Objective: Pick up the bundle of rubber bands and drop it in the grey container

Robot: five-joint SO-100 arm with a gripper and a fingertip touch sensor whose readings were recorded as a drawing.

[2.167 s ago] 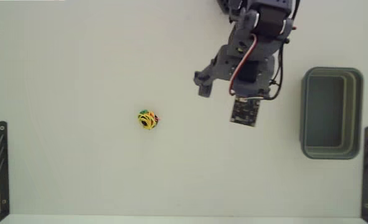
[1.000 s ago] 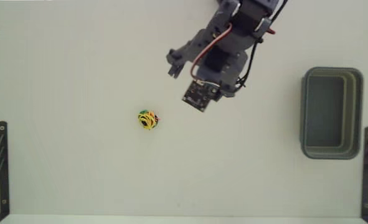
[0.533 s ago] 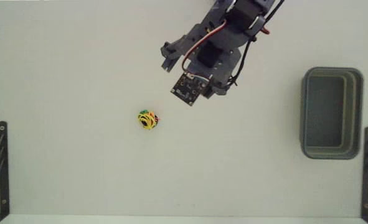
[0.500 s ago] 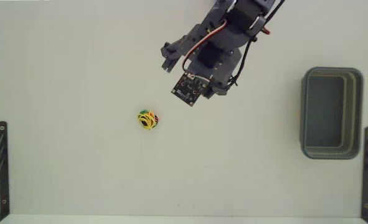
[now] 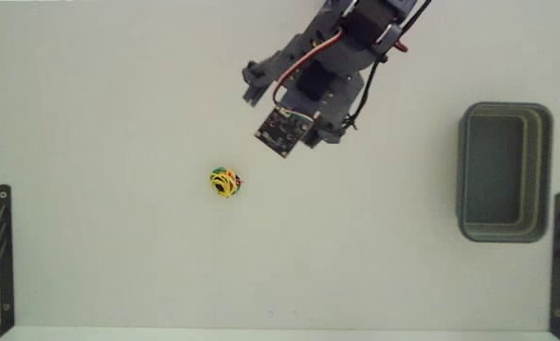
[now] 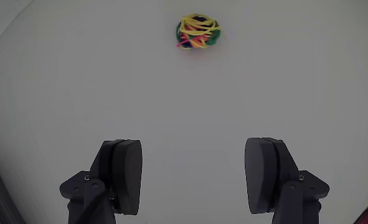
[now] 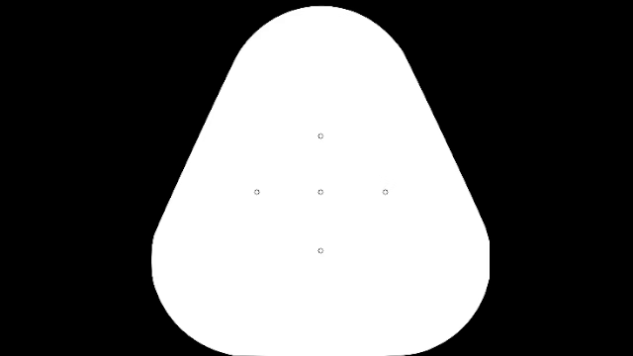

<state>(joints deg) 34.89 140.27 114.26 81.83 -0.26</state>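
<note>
From the fixed view, looking straight down, the arm (image 5: 341,57) reaches in from the top edge of the white worktop (image 5: 118,265) and leans toward the left of the picture. Its hand (image 5: 261,99) hangs in the air above the worktop with nothing in it, and a small dark circuit board (image 5: 280,132) on the wrist faces up at the camera. The bundle of rubber bands (image 5: 225,182), mostly yellow with bits of green and red, lies on the bare worktop below and to the left of the hand, well apart from it. The grey container (image 5: 504,171) stands far over by the right edge, upright, its hollow showing only its own grey floor. Black metal brackets (image 5: 2,251) sit at the lower left and lower right corners.

In the wrist view, the hand (image 6: 196,171) has its two dark fingers (image 6: 122,174) spread wide, bare worktop (image 6: 65,81) showing between them and nothing gripped. The bundle of rubber bands (image 6: 198,33) sits near the top of the picture, a little right of centre between the fingers and clear of both.
</note>
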